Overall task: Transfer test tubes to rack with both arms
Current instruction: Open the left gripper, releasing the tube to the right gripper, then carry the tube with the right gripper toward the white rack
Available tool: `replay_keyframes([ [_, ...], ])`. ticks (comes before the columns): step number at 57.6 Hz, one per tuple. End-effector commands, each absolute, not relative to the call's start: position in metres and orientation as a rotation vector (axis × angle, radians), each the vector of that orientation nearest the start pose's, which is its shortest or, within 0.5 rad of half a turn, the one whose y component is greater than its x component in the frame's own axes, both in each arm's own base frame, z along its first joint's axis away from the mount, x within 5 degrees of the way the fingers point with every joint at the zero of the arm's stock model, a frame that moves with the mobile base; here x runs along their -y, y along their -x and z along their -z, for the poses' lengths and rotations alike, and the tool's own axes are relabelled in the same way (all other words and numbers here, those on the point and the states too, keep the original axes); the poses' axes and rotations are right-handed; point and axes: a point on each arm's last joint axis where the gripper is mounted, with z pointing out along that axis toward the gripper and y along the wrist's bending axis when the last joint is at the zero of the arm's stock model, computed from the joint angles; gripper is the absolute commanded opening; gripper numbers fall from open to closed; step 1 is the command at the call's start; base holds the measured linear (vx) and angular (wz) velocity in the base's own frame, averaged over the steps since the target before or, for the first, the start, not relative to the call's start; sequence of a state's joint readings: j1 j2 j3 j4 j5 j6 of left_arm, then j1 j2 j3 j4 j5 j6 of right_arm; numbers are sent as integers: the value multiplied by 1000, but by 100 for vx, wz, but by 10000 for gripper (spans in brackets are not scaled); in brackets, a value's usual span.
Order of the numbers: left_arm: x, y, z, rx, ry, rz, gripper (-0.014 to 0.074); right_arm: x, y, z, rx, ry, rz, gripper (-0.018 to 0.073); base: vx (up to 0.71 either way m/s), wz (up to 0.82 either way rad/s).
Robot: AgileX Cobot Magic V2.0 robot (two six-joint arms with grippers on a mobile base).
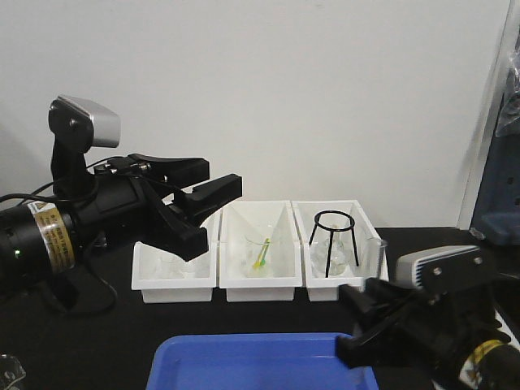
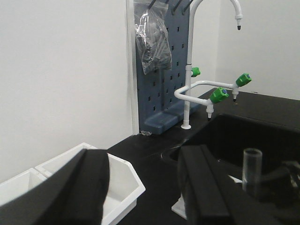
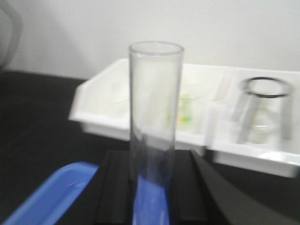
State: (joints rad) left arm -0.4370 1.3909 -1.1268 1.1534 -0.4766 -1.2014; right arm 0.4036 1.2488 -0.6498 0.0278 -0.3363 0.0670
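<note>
One slender clear glass test tube (image 3: 154, 117) stands upright in the middle of the right wrist view, rimmed mouth up, its lower part set between the two black fingers (image 3: 117, 187) of the right black pronged gripper (image 3: 154, 192). The fingers sit close against both sides of the tube, so this pincer is clenched on it. In the front view the same tube (image 1: 379, 258) rises above the right gripper (image 1: 361, 313) at the lower right of the frame, just in front of the right end of the three white open-front plastic bins (image 1: 175, 284). A black wire tripod ring (image 1: 333, 218) stands in the rightmost bin, and a blue plastic tray (image 1: 244, 357) lies along the bottom centre.

The left black pronged gripper (image 1: 219, 175) hangs at the centre left of the front view, above the leftmost bin, with its prongs spread apart and nothing between them. Its wrist view shows the two fingers (image 2: 79, 187) wide at the bottom of the frame and the tube (image 2: 253, 171) at the lower right, apart from them.
</note>
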Motion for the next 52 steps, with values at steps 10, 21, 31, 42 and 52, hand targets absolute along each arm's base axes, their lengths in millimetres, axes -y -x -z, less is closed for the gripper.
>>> replay_keyframes([
  [10,167,-264,-412,-1392,-577,793,445,-17,-267,-312,-1558,8,-94,-7,0,0],
  [21,163,-269,-409,-1438,-536,737,445,41,-265,-318,-1475,-136,87,-7,0,0],
  [31,158,-274,-406,-1491,-485,667,445,66,-270,-303,-1412,-186,147,-7,0,0],
  [42,153,-279,-402,-1537,-440,604,445,63,-288,-276,-1353,-107,87,-5,0,0],
  [52,152,-280,-401,-1552,-427,582,445,56,-299,-258,-1367,-15,13,-4,0,0],
])
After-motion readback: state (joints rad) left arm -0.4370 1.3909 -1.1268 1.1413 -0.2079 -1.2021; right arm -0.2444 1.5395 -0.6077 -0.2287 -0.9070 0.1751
